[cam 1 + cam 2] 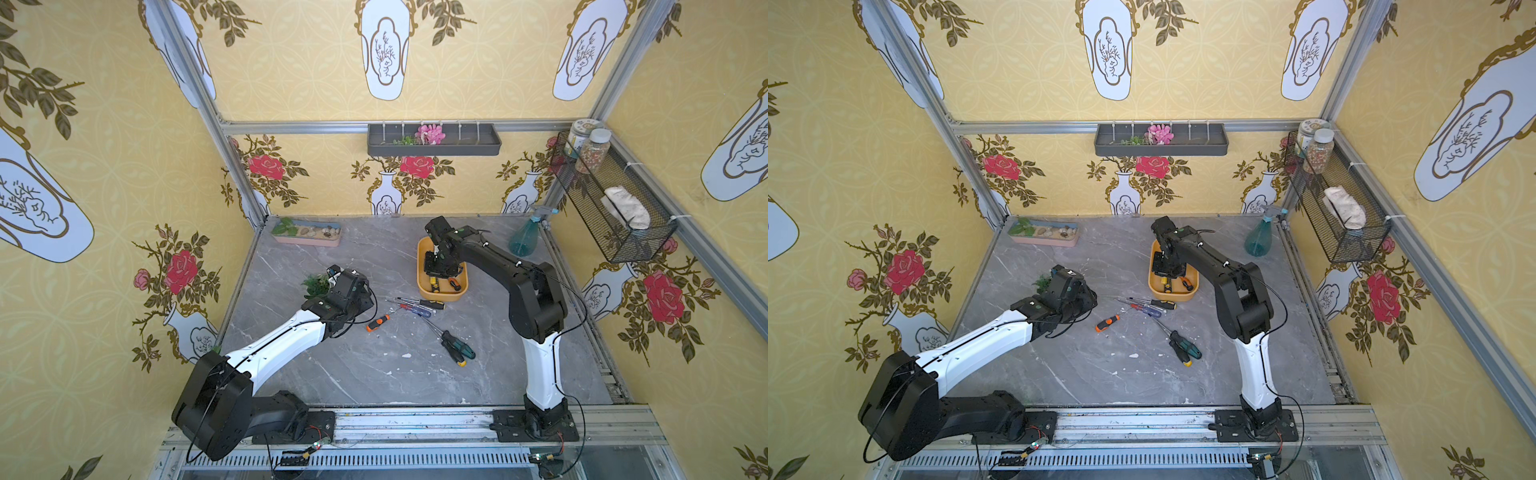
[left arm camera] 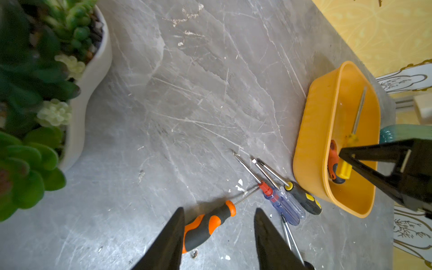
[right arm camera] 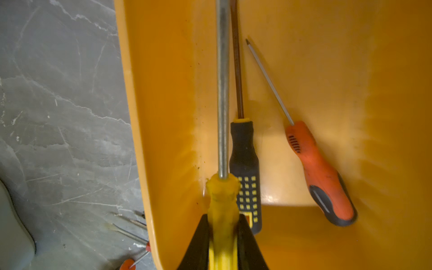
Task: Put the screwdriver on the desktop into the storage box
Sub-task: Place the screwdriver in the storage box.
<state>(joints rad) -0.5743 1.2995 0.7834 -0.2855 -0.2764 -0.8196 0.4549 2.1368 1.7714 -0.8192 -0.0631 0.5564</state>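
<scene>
My right gripper [image 3: 223, 219] is clamping the handle of the yellow screwdriver [image 3: 223, 194] and holding it inside the walls of the storage box [image 3: 140, 117]. Both wrist views are showing this grip. In both top views my own right arm is covering the fingers and much of the box. Beside the held tool, a black-yellow screwdriver [image 3: 245, 163] and an orange screwdriver [image 3: 322, 173] are lying on the box floor.

My left gripper [image 2: 219, 208] is hanging with its fingers apart above the orange-black screwdriver [image 2: 205, 226], which is lying on the desktop [image 2: 163, 117]. Just beside the box, a blue-handled screwdriver [image 2: 284, 205] and a second black-yellow screwdriver [image 2: 304, 199] are lying together. A top view is also showing two dark-handled screwdrivers [image 1: 452, 347], a potted plant [image 1: 316, 284] partly hidden behind my left wrist, and a spray bottle [image 1: 523, 239].
</scene>
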